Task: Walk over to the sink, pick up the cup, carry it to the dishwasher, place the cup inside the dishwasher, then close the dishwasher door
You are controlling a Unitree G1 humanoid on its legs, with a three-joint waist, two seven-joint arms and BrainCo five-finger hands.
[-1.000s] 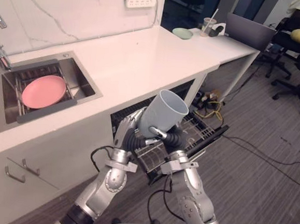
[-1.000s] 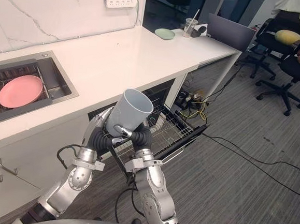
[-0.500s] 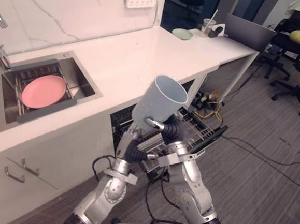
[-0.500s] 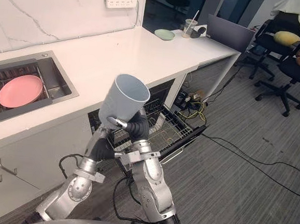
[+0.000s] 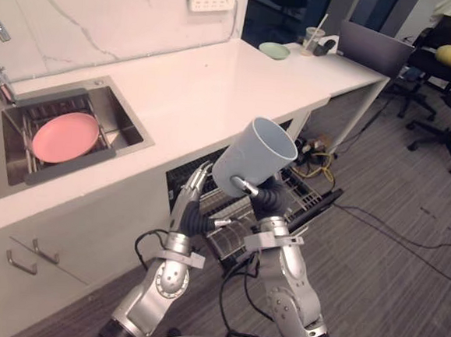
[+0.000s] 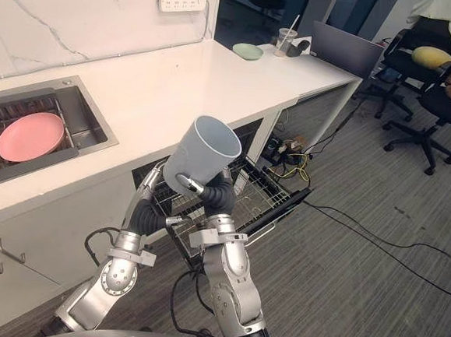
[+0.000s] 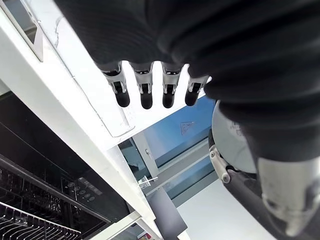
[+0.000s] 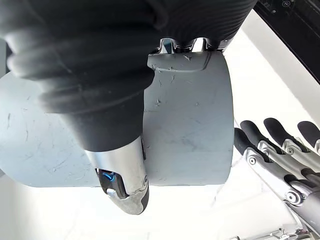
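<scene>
My right hand point(image 5: 265, 197) holds the pale grey-blue cup point(image 5: 255, 155) tilted in the air, mouth up and to the right, with its thumb point(image 8: 121, 172) curled across the cup's wall point(image 8: 190, 125). The cup hangs in front of the white counter point(image 5: 193, 88), above the open dishwasher's wire rack point(image 5: 298, 191) and lowered door point(image 5: 321, 209). My left hand point(image 5: 192, 197) stands open just left of and below the cup, apart from it, with its fingers point(image 7: 145, 92) straight. The right wrist view shows those fingers point(image 8: 272, 147) beside the cup.
A sink point(image 5: 127, 126) with a pink plate point(image 5: 65, 136) on a rack is set in the counter at the left. A small bowl point(image 5: 274, 50) and a drink cup point(image 5: 314, 40) stand at the counter's far end. Office chairs point(image 5: 450, 92) and floor cables point(image 5: 320, 160) lie to the right.
My left hand has let go of the cup and straightened its fingers. The right hand alone now holds the cup, which rose and then came down a little to the right.
</scene>
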